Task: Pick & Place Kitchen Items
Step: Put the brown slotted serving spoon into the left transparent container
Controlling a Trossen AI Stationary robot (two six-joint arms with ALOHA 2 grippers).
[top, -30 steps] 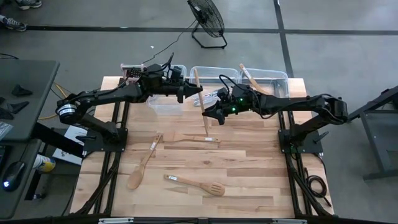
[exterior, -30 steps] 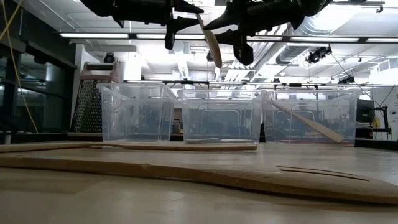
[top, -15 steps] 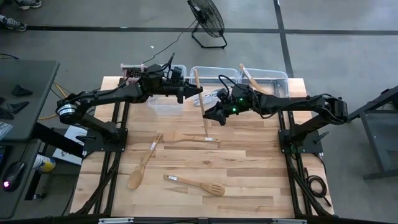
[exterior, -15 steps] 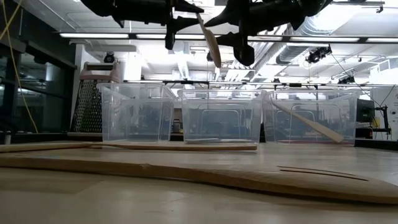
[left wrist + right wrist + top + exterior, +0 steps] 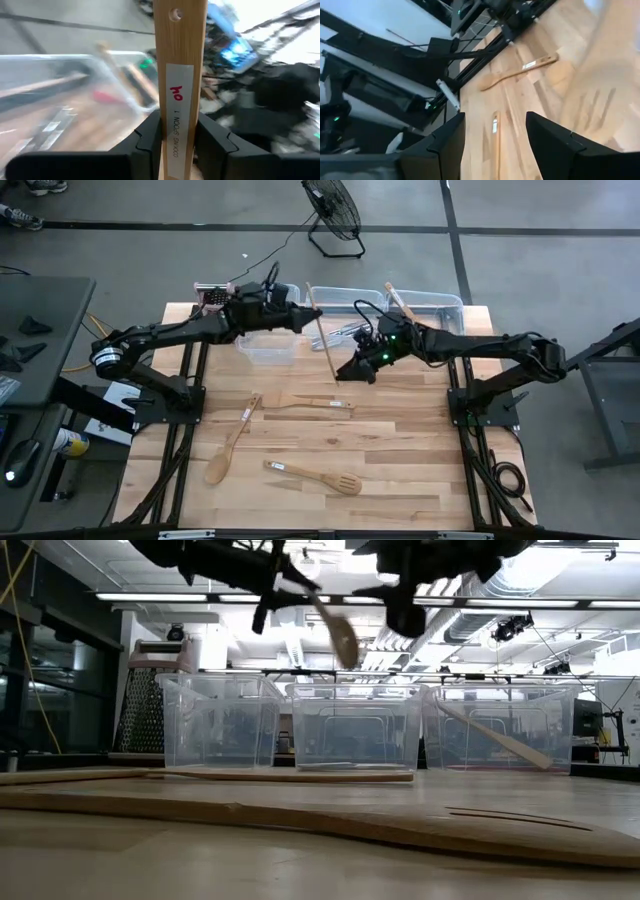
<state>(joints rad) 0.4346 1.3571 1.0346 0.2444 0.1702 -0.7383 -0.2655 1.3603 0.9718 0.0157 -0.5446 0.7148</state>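
Observation:
A long light wooden utensil (image 5: 322, 330) hangs in the air in front of the middle clear tub (image 5: 345, 298), with its broad end (image 5: 341, 637) down. My left gripper (image 5: 306, 320) is shut on its handle, seen close in the left wrist view (image 5: 180, 131). My right gripper (image 5: 348, 370) stands open just right of the utensil's lower part, with nothing between its fingers (image 5: 495, 145). The utensil's blurred broad end (image 5: 600, 100) shows beside it. My left gripper pinches the utensil's flat handle (image 5: 180, 112) between its two fingers (image 5: 150, 137), on the labelled stretch below the end with the small hole. The fingers come level from the table's left and lie across the handle. The utensil hangs tilted, clear of the table.
Three clear tubs stand along the far edge: the left one (image 5: 268, 345), the middle one with metal cutlery (image 5: 345, 332), the right one (image 5: 432, 305) with a wooden utensil (image 5: 398, 302). A grater (image 5: 210, 298) stands far left. A wooden spoon (image 5: 232, 442) and two wooden spatulas (image 5: 315, 477) (image 5: 318, 402) lie on the table.
My right gripper has opened, let go of the utensil's lower part and drawn back a little toward the table's right edge. My left gripper has rolled in place, and the utensil has tipped from near upright to a slant, its broad end swinging.

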